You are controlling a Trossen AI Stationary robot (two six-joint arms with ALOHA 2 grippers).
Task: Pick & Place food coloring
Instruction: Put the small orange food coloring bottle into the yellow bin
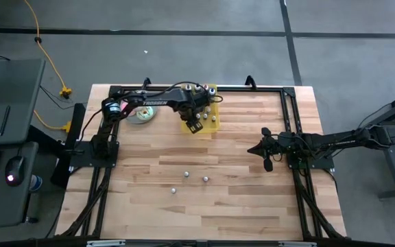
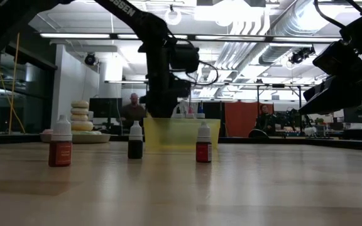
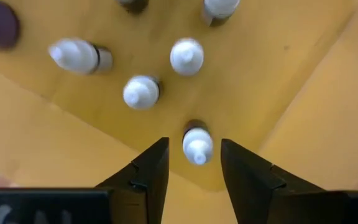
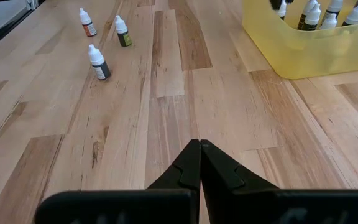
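My left gripper [image 3: 194, 142] hangs open above the yellow tray [image 1: 213, 121], pointing down. One white-capped food coloring bottle [image 3: 197, 145] stands upright on the tray floor between its fingers, with a gap on each side. Several more bottles [image 3: 185, 56] stand or lie in the tray. Three bottles stand upright on the bare table [image 1: 186, 174] [image 1: 206, 179] [image 1: 173, 191]; the low view shows them in a row [image 2: 60, 143] [image 2: 135, 140] [image 2: 203, 143]. My right gripper [image 4: 199, 144] is shut and holds nothing, above the table's right side [image 1: 254, 149].
A plate of stacked donuts [image 1: 142, 114] sits left of the tray near the far edge. Bare wood [image 1: 238, 199] lies around the three loose bottles. A black frame [image 1: 290, 110] runs along the table's sides. People show in the room beyond [image 2: 134, 107].
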